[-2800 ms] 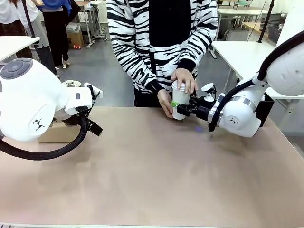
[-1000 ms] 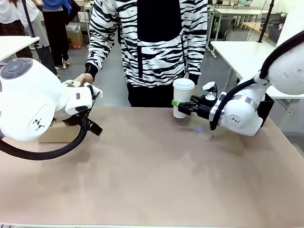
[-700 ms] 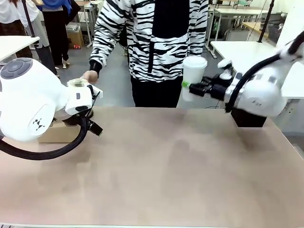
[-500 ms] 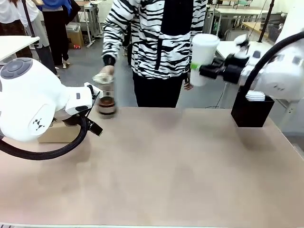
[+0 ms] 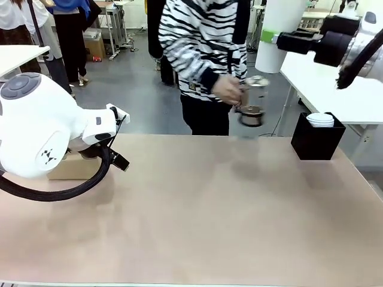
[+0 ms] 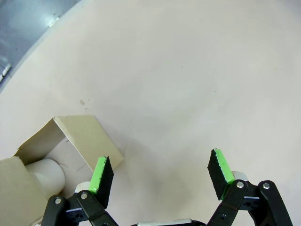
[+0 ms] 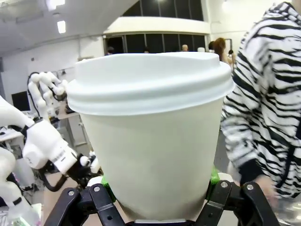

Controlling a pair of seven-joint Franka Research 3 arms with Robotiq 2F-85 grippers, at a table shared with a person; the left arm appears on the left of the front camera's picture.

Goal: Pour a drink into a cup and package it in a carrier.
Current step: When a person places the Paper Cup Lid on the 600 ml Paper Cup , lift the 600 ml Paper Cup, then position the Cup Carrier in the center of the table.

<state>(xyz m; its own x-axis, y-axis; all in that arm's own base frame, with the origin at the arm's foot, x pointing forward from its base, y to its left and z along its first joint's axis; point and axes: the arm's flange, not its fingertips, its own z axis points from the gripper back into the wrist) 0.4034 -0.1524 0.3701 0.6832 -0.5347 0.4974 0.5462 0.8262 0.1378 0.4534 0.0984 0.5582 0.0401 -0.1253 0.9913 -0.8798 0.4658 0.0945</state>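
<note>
right end effector (image 5: pixel 276 39): pinching the lidded cup (image 5: pixel 270 33) between both pads, high above the bench's (image 5: pixel 197 215) far right corner.
left end effector (image 6: pixel 160 165): spread, nothing between the pads, hanging over the bench just beside the carrier (image 6: pixel 82 136).
drink (image 5: pixel 252 112): low in the jug (image 5: pixel 251 98), carried in the person's hand (image 5: pixel 227 89) above the far edge, left of and below the cup.
slip risk: pinched around the middle of a tall cup; could tip out of the pads on a fast swing or tilt.
clash risk: hand and jug close to the way down; could be struck on a descent toward the carrier, spilling both.
placing risk: carrier at the far left, partly behind the left arm; long carry needed, could land on the cardboard rim instead of inside.
black box (image 5: pixel 316 142): below and well to the right of the cup; could be clipped by the arm on a straight drop.
</note>
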